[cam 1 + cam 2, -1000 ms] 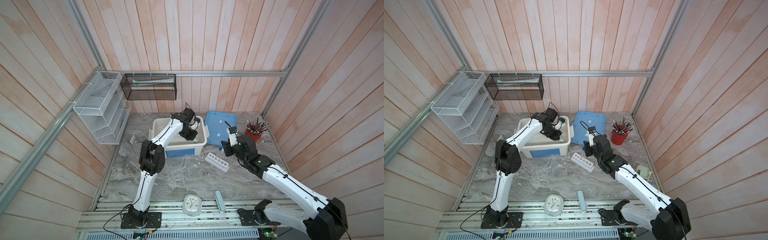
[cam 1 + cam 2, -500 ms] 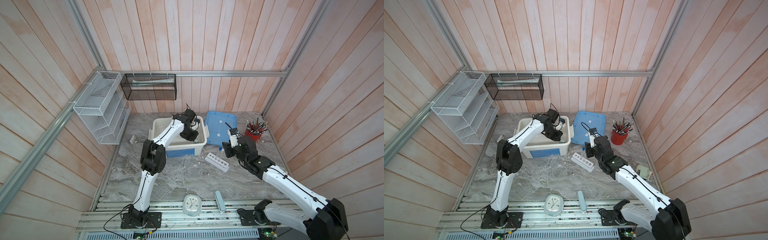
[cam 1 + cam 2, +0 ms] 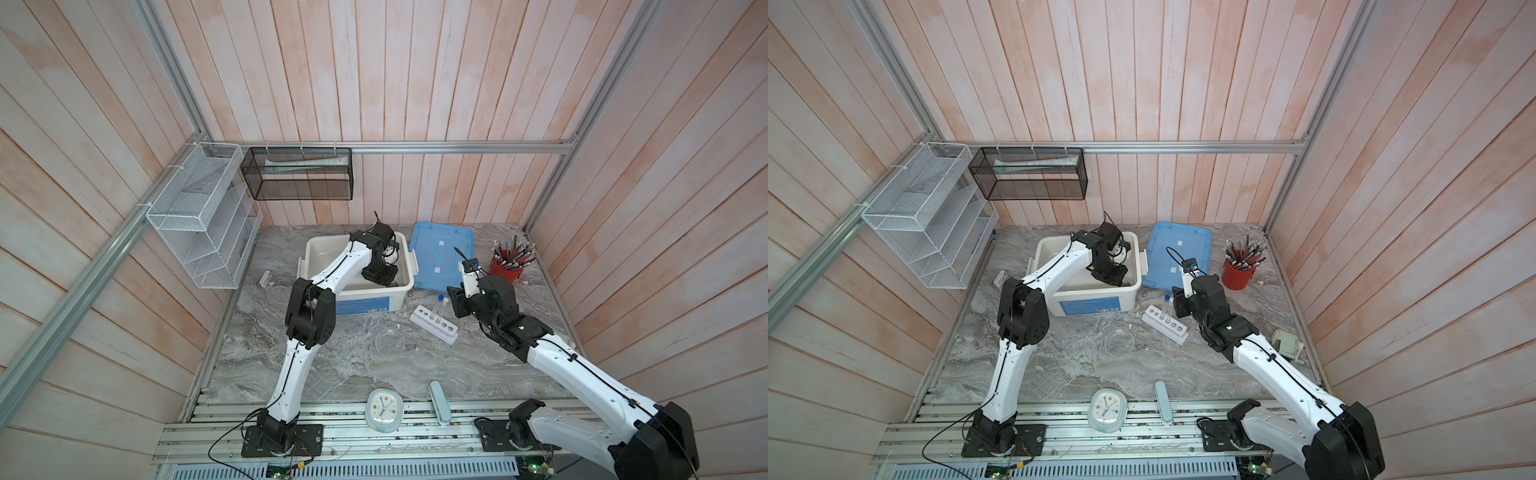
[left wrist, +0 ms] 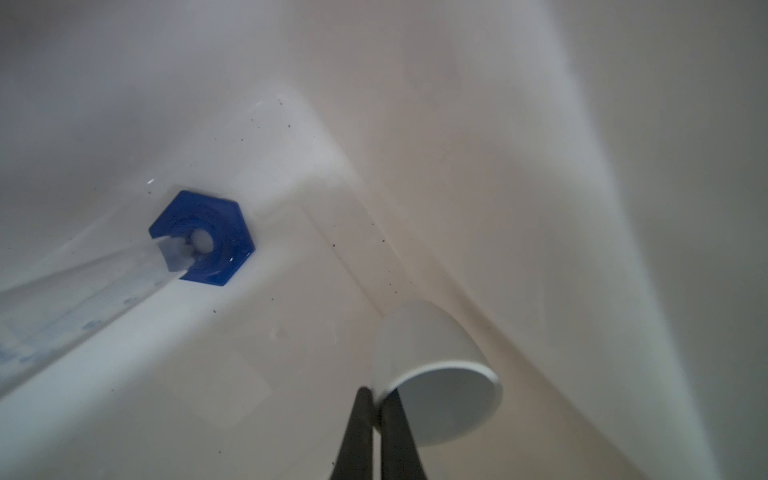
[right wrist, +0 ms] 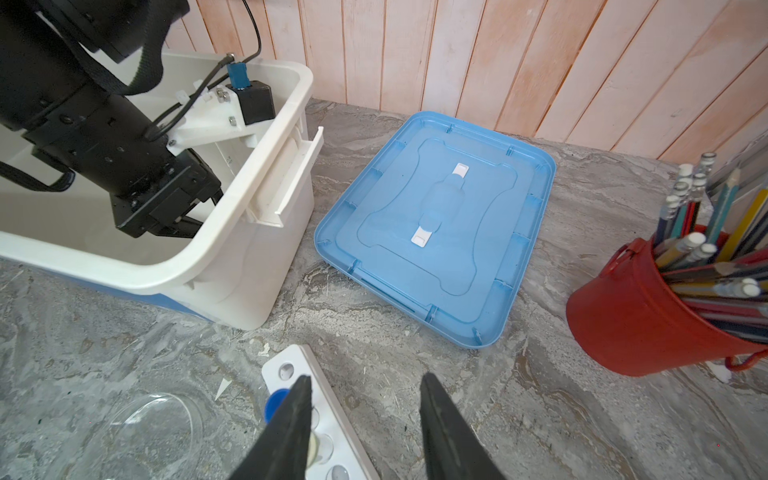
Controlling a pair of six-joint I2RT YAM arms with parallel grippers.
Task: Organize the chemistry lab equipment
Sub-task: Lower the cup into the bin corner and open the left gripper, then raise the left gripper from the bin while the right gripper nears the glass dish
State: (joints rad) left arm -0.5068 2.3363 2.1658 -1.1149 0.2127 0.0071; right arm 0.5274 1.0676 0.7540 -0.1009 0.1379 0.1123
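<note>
- The grey marbled worktop (image 3: 332, 374) carried everything, with plank walls on three sides.
- The open white bin (image 3: 399, 299) stood toward the back, left of middle in both top views, and the left arm reached down into it.
- The blue lid (image 3: 440, 257) lay flat on the worktop just beside the bin, on its right.
- The red cup (image 3: 505, 272) full of pens stood past the lid, near the right wall.
- The white six-hole rack (image 3: 434, 326) lay on the worktop in front of the bin and lid, close to the right arm.
- The right gripper (image 5: 366, 377) hung just beside the rack, its fingers spread with part of the rack and bare worktop showing between them. One finger covered part of the rack in the right wrist view.
- The left gripper (image 4: 375, 400) was inside the bin, pinching the rim of the small white cup (image 4: 436, 365). The cup was tilted near the foot of a bin wall.
- The clear round dish (image 3: 390, 341) lay on the worktop in front of the bin, near the rack but apart from it.
- The clear measuring tube (image 4: 83, 299) was in the bin too, its blue six-sided foot near a floor corner and apart from the cup. We could not tell whether it stood or leaned.
- The blue-capped tube (image 3: 438, 305) stood upright in a rack hole.
- Beside it, the pale-topped tube (image 5: 314, 449) was mostly hidden by the right gripper's finger.
</note>
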